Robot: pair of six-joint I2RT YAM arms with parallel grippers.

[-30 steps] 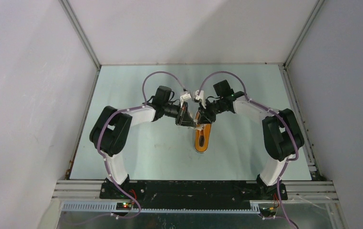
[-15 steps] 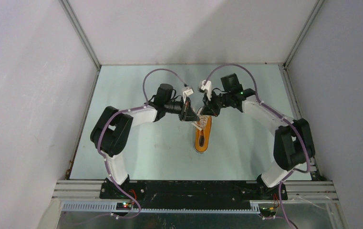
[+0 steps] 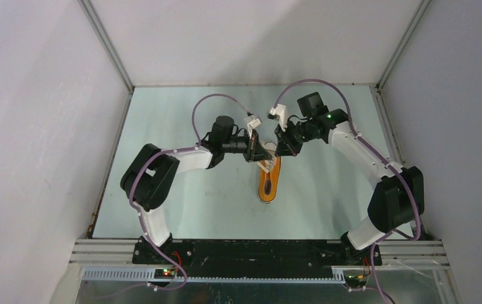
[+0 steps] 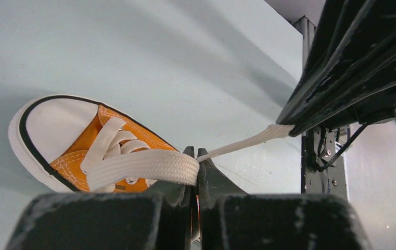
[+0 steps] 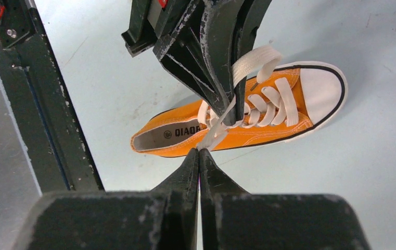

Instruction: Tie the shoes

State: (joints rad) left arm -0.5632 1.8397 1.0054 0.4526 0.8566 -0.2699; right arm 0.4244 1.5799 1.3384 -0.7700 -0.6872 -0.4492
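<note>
The orange sneaker (image 3: 268,182) with white toe cap lies at the table's middle, its heel toward the arm bases; it also shows in the left wrist view (image 4: 81,140) and the right wrist view (image 5: 268,122). My left gripper (image 3: 260,153) is shut on a flat white lace (image 4: 143,165) just above the shoe's laced part. My right gripper (image 3: 280,150) is shut on the other white lace (image 5: 214,133), which runs taut from the left gripper's fingertips to its tips (image 5: 199,151). The two grippers face each other, close together over the shoe's far end.
The pale green table (image 3: 187,196) is walled by white panels on three sides, with metal rails (image 3: 390,133) along its edges. A black base bar (image 3: 257,250) runs along the near edge.
Both grippers have moved toward the far side of the shoe, the right arm stretching out more. The laces are pulled tauter between them.
</note>
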